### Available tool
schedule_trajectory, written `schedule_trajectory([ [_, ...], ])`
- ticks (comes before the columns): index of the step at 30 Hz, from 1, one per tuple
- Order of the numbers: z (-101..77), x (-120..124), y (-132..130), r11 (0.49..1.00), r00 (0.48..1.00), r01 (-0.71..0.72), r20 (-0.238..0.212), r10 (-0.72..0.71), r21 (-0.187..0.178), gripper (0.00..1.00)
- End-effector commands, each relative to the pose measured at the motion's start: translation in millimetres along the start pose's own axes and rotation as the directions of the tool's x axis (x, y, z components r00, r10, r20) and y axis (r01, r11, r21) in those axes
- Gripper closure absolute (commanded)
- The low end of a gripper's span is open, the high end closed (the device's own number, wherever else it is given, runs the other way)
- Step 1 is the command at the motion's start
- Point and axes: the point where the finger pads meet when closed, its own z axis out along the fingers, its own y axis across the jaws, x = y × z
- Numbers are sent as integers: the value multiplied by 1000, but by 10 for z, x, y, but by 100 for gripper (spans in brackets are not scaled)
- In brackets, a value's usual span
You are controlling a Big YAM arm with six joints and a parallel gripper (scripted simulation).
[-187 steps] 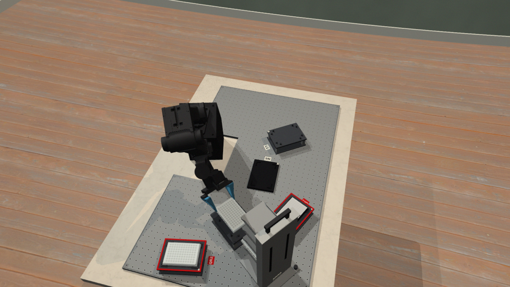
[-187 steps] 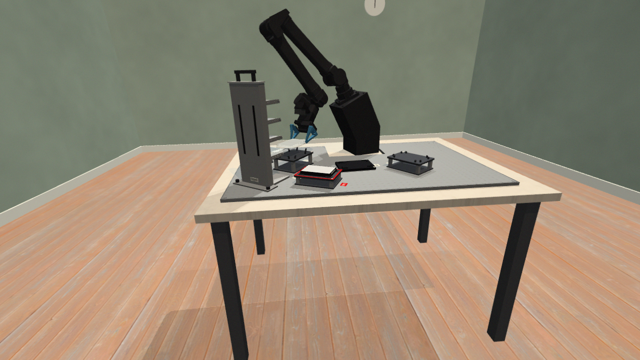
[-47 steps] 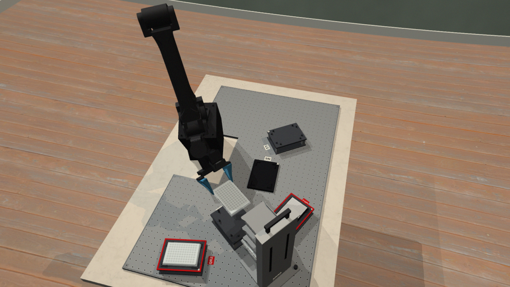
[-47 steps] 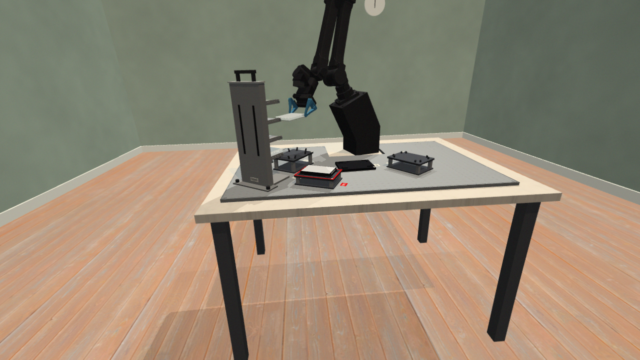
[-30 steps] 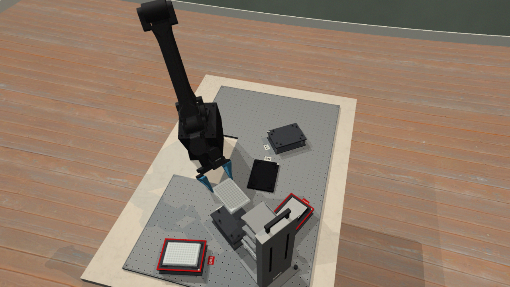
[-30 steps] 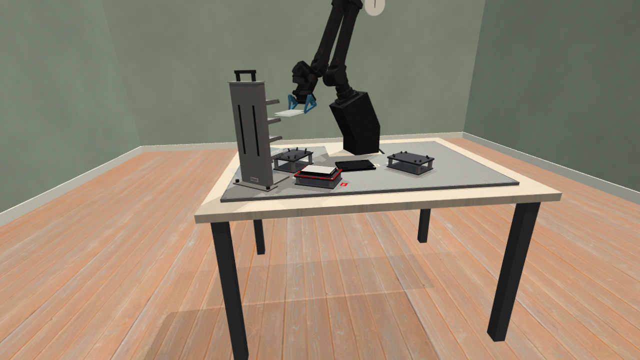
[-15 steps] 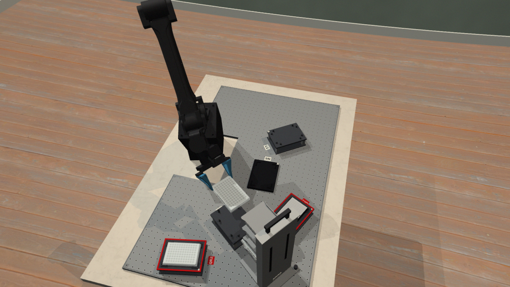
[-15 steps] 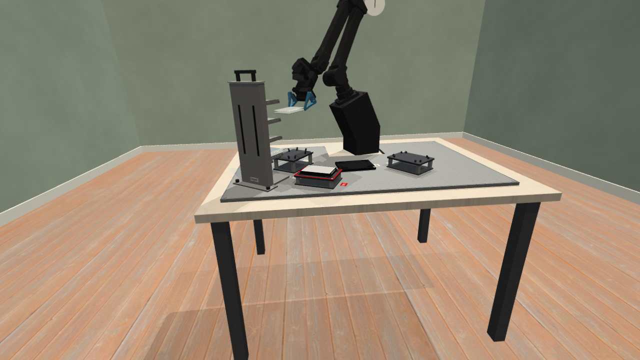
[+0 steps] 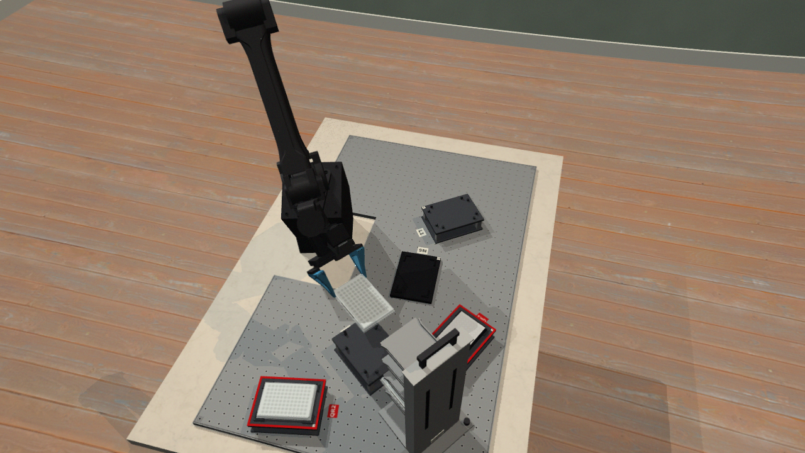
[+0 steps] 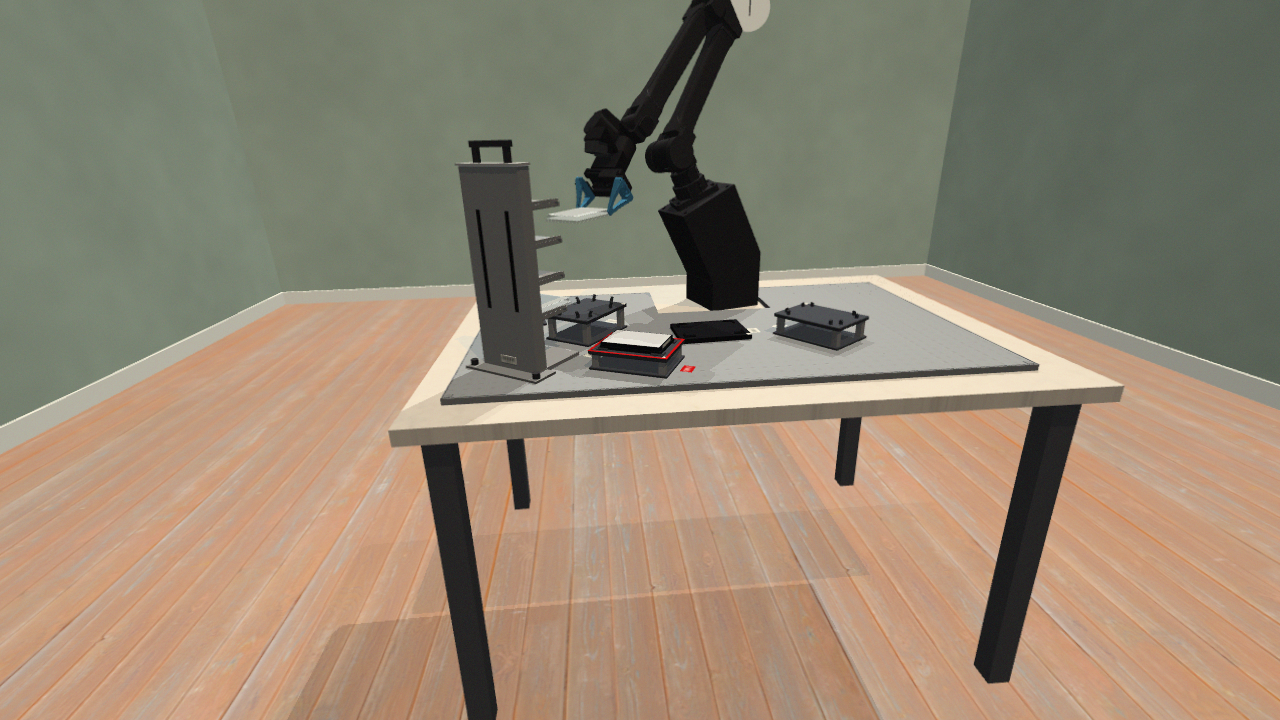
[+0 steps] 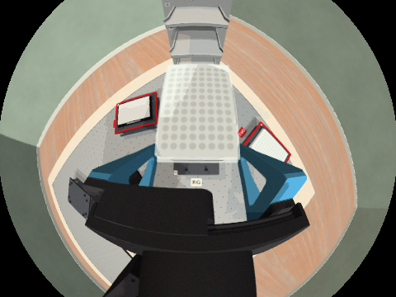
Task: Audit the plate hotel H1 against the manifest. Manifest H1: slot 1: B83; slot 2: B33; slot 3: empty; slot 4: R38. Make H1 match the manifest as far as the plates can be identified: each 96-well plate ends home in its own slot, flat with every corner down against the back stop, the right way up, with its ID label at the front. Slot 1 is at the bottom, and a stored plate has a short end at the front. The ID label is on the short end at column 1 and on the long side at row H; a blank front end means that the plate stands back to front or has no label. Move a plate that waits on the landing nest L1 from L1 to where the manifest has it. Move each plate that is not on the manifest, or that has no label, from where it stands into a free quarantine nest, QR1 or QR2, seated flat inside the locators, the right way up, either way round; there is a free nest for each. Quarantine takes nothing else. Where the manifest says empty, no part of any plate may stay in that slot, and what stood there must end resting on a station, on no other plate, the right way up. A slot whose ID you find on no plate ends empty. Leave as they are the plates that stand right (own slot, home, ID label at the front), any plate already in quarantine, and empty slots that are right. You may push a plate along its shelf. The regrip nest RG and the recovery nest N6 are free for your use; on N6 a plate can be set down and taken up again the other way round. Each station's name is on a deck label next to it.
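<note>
A pale desk (image 10: 751, 413) on four black legs (image 10: 1024, 537) stood on a plank floor (image 10: 223, 501). Green walls (image 10: 358, 107) with a light baseboard (image 10: 134, 367) enclosed the room. A round white clock (image 10: 750, 8) hung high, partly behind the arm.
</note>
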Motion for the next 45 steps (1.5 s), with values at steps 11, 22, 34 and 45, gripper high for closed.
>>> schedule_trajectory([
  [11, -126, -372, -61, 1000, 999, -1, 43, 1, 4, 14],
  [22, -203, -449, -65, 1000, 999, -1, 45, 1, 5, 14],
  [34, -298, -588, -87, 1000, 998, 0, 57, -1, 9, 14],
  [45, -393, -672, -87, 1000, 998, 0, 58, 0, 10, 14],
])
